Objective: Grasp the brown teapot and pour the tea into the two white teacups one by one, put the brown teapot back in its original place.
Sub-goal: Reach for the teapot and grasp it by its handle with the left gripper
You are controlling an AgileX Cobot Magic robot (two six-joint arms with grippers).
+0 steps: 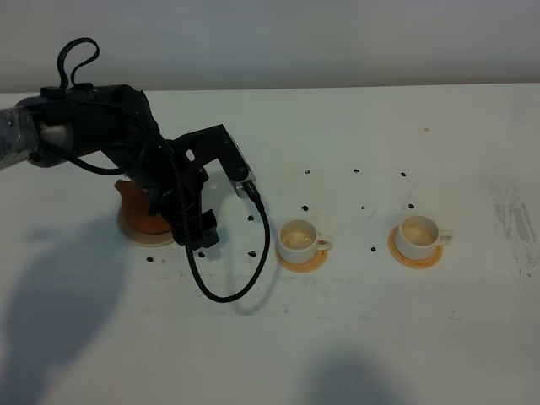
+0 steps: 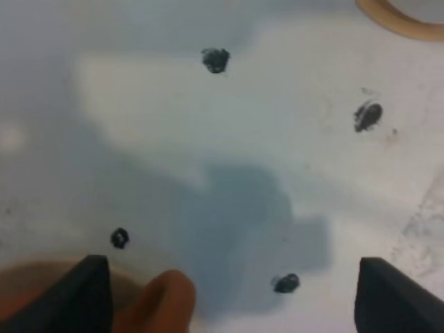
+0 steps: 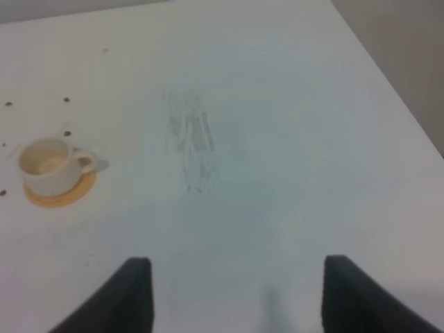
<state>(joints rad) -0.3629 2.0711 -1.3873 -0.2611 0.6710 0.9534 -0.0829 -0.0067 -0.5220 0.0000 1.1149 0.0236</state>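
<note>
White bench, toward its left edge, holds the brown teapot (image 1: 133, 207) by our spread left hand (image 2: 230, 279), while 2 white teacups (image 1: 297, 237) (image 1: 418, 233) mid-bench look filled, so we judge pouring done; right hand (image 3: 232, 288) spread, idle.

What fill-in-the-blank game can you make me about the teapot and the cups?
The table holds ____ teacups.
The coasters under them are ____.
In the high view, the brown teapot stands to the ____ of both teacups.
The right gripper holds ____.

Missing words: two; orange; left; nothing.
</note>
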